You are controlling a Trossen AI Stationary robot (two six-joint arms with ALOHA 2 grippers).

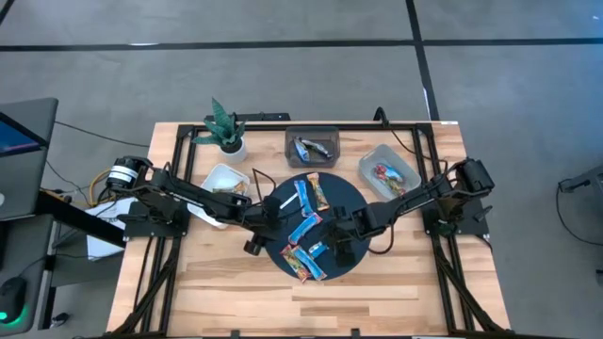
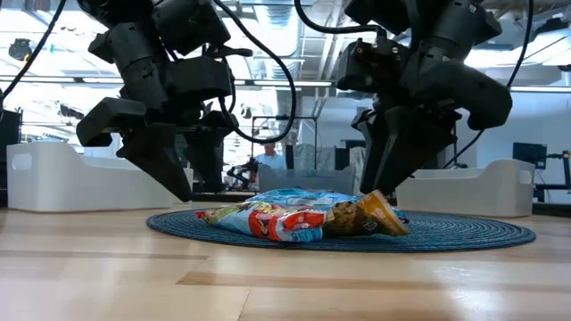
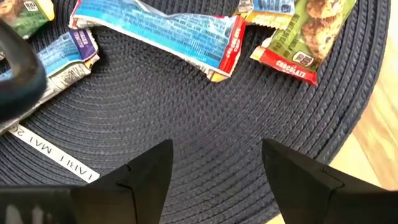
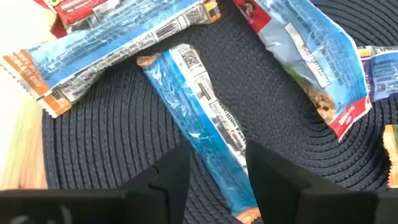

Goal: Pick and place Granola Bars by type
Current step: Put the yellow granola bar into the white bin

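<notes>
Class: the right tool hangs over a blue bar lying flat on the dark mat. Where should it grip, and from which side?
Grip the blue bar across its narrow width near the middle, coming straight down. It lies flat on the mat, long edges free, already between the right tool's open fingers.

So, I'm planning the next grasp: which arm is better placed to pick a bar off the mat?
The right. Its gripper has open jaws straddling a blue bar, while the left gripper is open over bare mat.
</notes>
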